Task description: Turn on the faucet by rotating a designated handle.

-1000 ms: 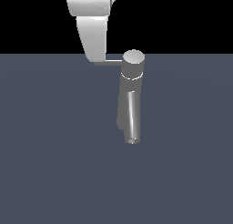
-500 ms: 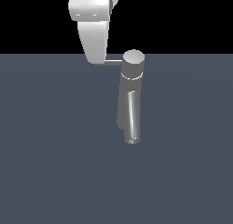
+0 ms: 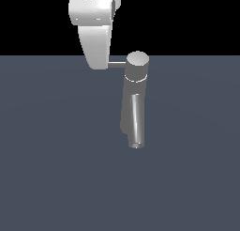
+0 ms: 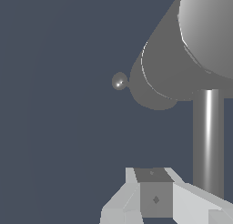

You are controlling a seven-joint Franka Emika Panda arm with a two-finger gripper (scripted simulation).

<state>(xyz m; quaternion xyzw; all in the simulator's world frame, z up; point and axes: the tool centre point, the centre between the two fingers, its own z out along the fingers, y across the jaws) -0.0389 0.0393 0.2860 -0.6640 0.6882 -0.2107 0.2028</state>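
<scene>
The faucet (image 3: 136,96) stands upright, with a round flat cap (image 3: 138,60) and a shiny spout tube (image 3: 137,124) running down its front. The handle (image 3: 118,63), a thin rod, sticks out from the cap toward the exterior view's left. My gripper (image 3: 98,65) hangs from above, and its white fingers cover the rod's outer end. In the wrist view the faucet (image 4: 173,73) looms close and the handle (image 4: 208,136) runs beside my gripper (image 4: 154,193), passing behind its white side. The fingers look pressed together with nothing between them.
A flat dark grey-blue floor (image 3: 56,169) surrounds the faucet. A small shiny ball (image 4: 119,81) shows beside the faucet body in the wrist view. Nothing else stands nearby.
The arm has come down slightly over the handle's end. The faucet and the handle look unmoved.
</scene>
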